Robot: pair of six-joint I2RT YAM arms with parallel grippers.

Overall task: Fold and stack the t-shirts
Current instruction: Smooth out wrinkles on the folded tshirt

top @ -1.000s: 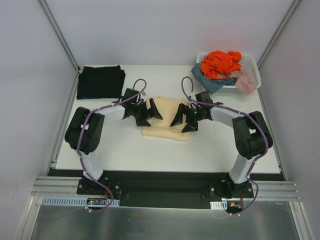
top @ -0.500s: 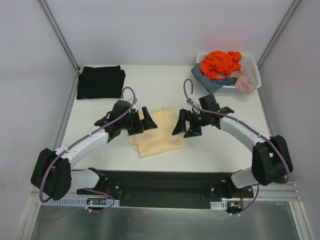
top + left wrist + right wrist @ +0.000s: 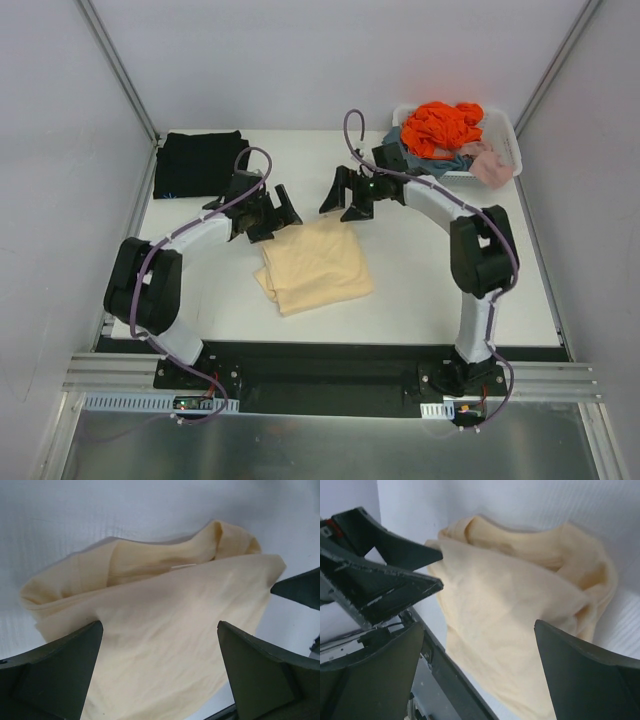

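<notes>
Cream-yellow t-shirt (image 3: 312, 265) folded, centre frame | my left gripper (image 3: 159, 625) spread open by its upper edge | my right gripper (image 3: 479, 626) likewise released | black t-shirt (image 3: 200, 163) upper left

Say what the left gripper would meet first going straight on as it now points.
Probably the folded pale cream-yellow cloth t-shirt, lying dead ahead of the open left gripper in its wrist view; how far off is unclear.

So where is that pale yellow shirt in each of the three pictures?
Top external: the pale yellow shirt lies folded in the middle of the table.
Left wrist: it fills the centre and lower half.
Right wrist: it runs from the centre to the right edge.
Shared landmark: the white table beneath it in every view.
</notes>
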